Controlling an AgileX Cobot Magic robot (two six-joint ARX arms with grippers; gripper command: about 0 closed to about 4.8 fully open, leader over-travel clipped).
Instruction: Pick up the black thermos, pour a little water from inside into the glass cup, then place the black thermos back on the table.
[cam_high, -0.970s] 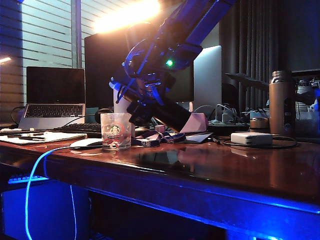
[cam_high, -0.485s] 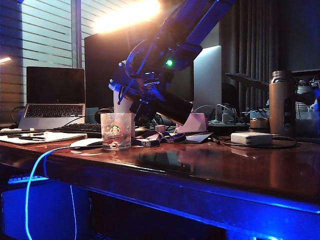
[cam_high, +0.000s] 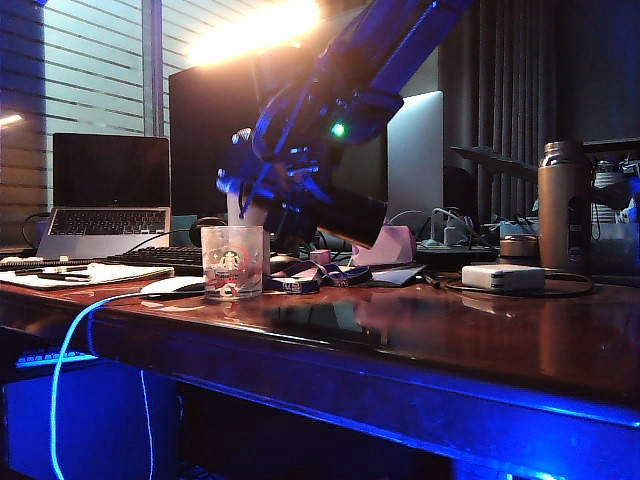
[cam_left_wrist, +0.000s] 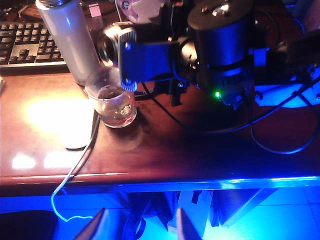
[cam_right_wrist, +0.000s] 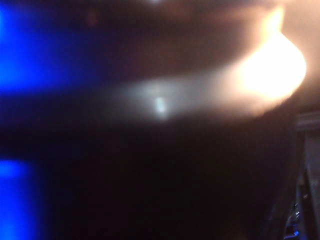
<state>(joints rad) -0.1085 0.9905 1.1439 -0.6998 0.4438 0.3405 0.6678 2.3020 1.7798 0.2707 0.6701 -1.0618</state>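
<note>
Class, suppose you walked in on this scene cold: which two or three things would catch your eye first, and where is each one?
First the right gripper, above the middle of the table, holding the black thermos tipped over with its mouth toward the glass cup. The cup stands near the front edge, a white bottle behind it. The left gripper hangs open off the table's front edge.

Black thermos (cam_high: 345, 215) (matte), reddish-brown table (cam_high: 450, 330)

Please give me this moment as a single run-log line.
stage: pouring | right gripper: holds black thermos tilted, mouth over glass cup | left gripper: open, idle off table edge
</note>
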